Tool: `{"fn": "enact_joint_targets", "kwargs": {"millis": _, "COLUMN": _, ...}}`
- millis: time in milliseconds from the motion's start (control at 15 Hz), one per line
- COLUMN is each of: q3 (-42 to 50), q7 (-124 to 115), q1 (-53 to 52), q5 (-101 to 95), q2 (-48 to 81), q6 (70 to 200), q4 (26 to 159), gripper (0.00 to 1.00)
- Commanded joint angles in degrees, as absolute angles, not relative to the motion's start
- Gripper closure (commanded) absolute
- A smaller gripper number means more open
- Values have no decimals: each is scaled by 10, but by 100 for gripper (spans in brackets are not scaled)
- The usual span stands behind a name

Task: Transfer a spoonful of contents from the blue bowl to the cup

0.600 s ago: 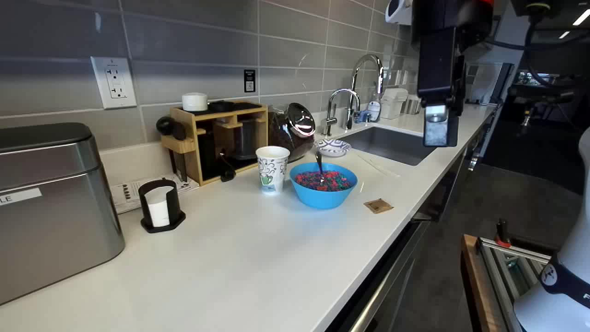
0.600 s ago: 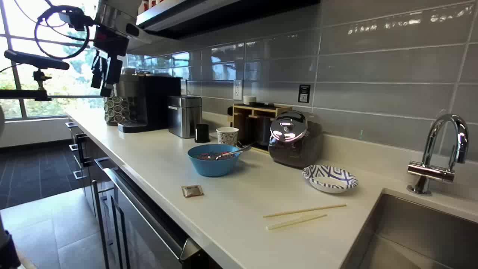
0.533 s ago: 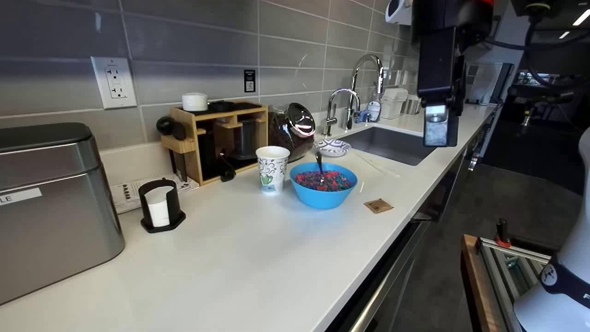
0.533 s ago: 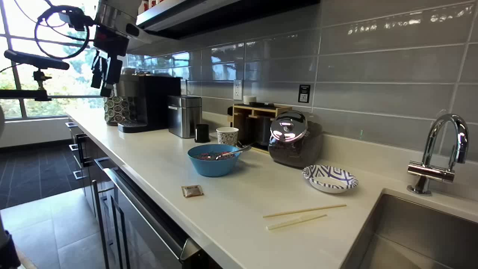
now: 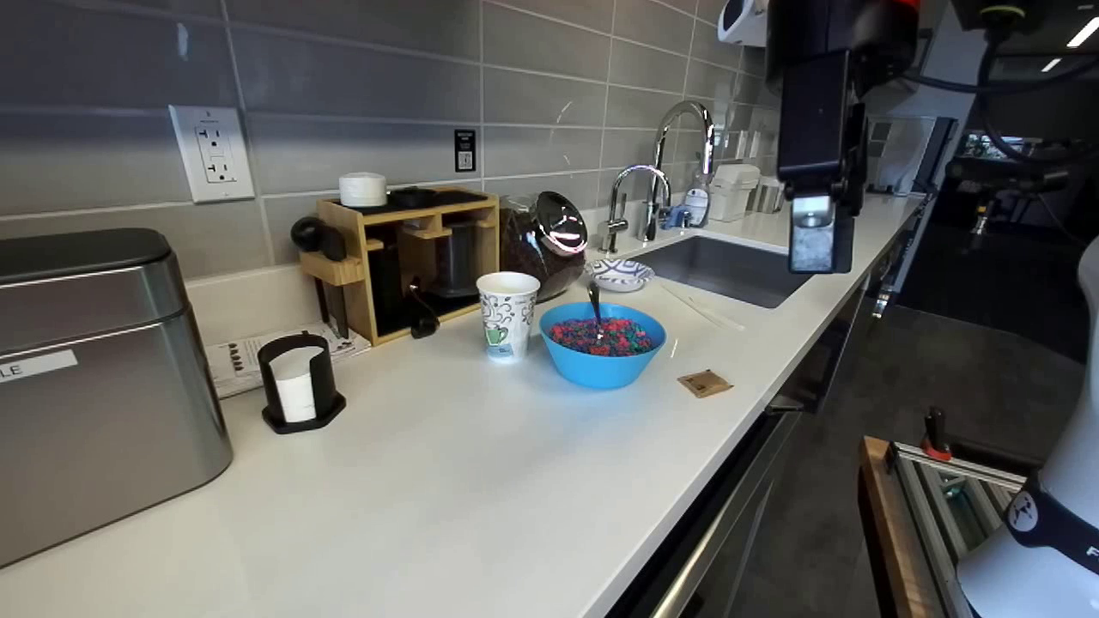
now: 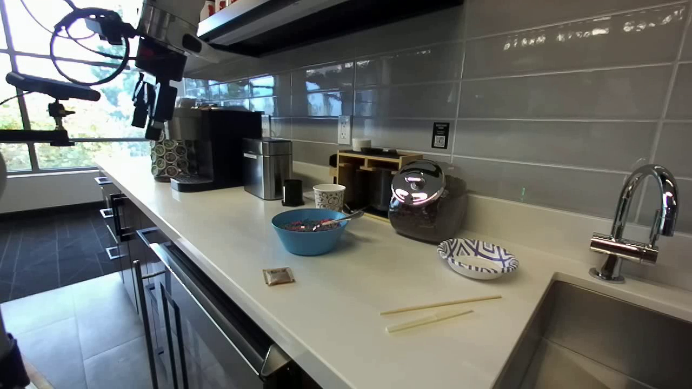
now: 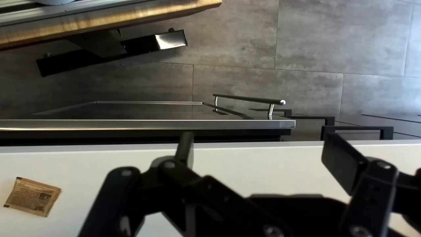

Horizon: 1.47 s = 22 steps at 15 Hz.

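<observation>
The blue bowl (image 5: pixel 601 371) stands on the counter in both exterior views (image 6: pixel 308 244). Its contents (image 5: pixel 625 338) are loose red, purple and teal-green bits. A metal spoon (image 5: pixel 594 300) leans in the bowl, its handle over the rim (image 6: pixel 350 217). The white patterned paper cup (image 5: pixel 506 322) stands upright beside the bowl, apart from it in an exterior view; it also shows partly behind the bowl (image 6: pixel 328 196). The cup's inside is hidden. My gripper (image 5: pixel 820 245) hangs high above the counter's front side, away from bowl and cup. In the wrist view the gripper (image 7: pixel 263 154) is open and empty.
A brown packet (image 5: pixel 706 384) lies near the counter's front edge, also in the wrist view (image 7: pixel 32 197). A glass jar (image 6: pixel 427 208), wooden rack (image 5: pixel 412 257), patterned paper bowl (image 6: pixel 478 259), thin sticks (image 6: pixel 432 313) and black holder (image 5: pixel 300 386) stand or lie around. A sink (image 5: pixel 730 266) lies beyond.
</observation>
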State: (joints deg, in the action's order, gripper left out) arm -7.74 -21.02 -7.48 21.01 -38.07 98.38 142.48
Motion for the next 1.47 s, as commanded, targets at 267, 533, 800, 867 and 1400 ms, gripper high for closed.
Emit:
{"fn": "enact_joint_targets", "kwargs": {"millis": 267, "q3": -89, "q7": -230, "q1": -37, "q5": 212, "q2": -354, "q6": 1023, "q4": 1421, "gripper": 0}}
{"fn": "enact_joint_targets", "kwargs": {"millis": 533, "q3": -89, "q7": -292, "q1": 16, "q5": 191, "q2": -313, "q6": 1110, "q4": 1427, "gripper": 0}}
{"fn": "enact_joint_targets", "kwargs": {"millis": 800, "q3": -88, "q7": -362, "q1": 56, "q5": 160, "q2": -258, "q6": 1190, "q4": 1435, "gripper": 0}}
{"fn": "enact_joint_targets", "kwargs": {"millis": 867, "q3": -83, "q7": -375, "q1": 62, "q5": 154, "q2": -247, "q6": 1209, "q4": 1438, "gripper": 0}}
{"fn": "enact_joint_targets", "kwargs": {"millis": 1400, "q3": -50, "q7": -442, "q1": 97, "q5": 92, "q2": -171, "q6": 1393, "q4": 1487, "gripper": 0}}
